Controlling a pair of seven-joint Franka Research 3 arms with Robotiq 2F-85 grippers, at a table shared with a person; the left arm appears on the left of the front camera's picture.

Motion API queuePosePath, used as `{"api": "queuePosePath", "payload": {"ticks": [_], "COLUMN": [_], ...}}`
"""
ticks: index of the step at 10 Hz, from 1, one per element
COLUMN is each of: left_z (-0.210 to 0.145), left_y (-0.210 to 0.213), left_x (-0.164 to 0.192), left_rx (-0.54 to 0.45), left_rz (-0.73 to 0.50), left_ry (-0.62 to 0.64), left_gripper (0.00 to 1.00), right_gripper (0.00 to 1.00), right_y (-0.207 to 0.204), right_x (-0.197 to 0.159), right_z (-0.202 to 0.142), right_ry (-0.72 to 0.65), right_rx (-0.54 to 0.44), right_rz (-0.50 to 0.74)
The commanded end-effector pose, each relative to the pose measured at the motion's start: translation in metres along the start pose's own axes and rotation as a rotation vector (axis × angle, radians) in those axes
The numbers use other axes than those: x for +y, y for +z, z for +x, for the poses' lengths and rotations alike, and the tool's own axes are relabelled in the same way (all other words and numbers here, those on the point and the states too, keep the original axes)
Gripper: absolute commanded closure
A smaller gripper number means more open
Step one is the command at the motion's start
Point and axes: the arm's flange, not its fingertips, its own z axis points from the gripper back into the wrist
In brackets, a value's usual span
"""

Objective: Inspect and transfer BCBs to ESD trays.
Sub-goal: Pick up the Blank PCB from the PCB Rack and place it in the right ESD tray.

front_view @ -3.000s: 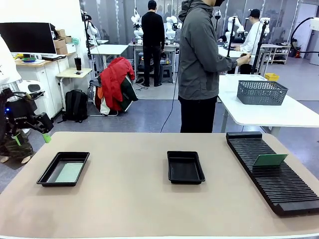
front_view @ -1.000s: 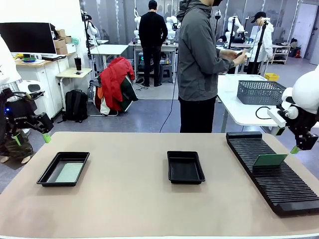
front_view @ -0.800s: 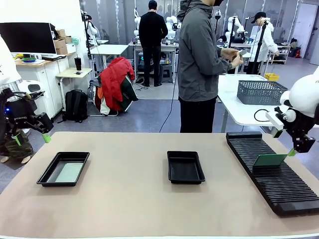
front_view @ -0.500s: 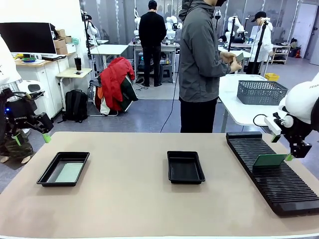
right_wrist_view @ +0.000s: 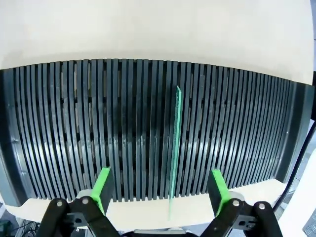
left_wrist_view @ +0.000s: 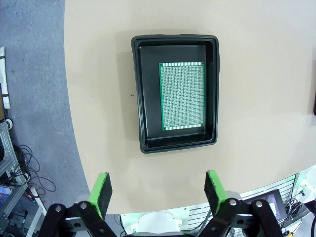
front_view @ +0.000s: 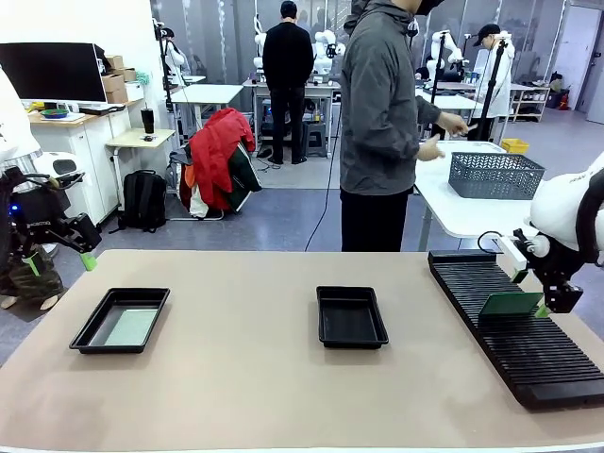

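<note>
**Left to right.** The left gripper (front_view: 60,262), jaws wide and holding nothing, hangs off the table's (front_view: 245,396) left edge. In the left wrist view this gripper (left_wrist_view: 158,186) looks down on the left ESD tray (left_wrist_view: 138,98). One BCB (left_wrist_view: 181,95) lies flat on the floor of that tray (front_view: 85,334), toward one long side. The middle ESD tray (front_view: 351,323) sits near the table's centre. A person (front_view: 382,123) stands beyond the far edge. On the right, a second BCB (front_view: 510,303) stands on edge in the slotted rack (front_view: 528,363). The right gripper (front_view: 530,292) is spread wide at this board. In the right wrist view its fingers (right_wrist_view: 102,183) flank the board (right_wrist_view: 175,143) without touching it.
</note>
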Motion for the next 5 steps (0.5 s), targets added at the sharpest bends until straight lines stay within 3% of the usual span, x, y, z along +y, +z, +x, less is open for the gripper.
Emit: {"api": "queuePosePath", "payload": {"ticks": [1,5], "left_z": [0.0,0.0], "left_y": [-0.001,-0.001], "left_x": [0.0,0.0], "left_rx": [-0.009,-0.009], "left_rz": [0.001,0.001], "left_ry": [0.003,0.003], "left_gripper": [0.0,0.0], "right_gripper": [0.0,0.0], "right_y": [-0.016,-0.007], "right_x": [-0.007,-0.001], "right_z": [-0.012,-0.002], "right_ry": [0.025,-0.004], "right_rx": [-0.032,-0.007], "right_rz": [-0.025,0.007]}}
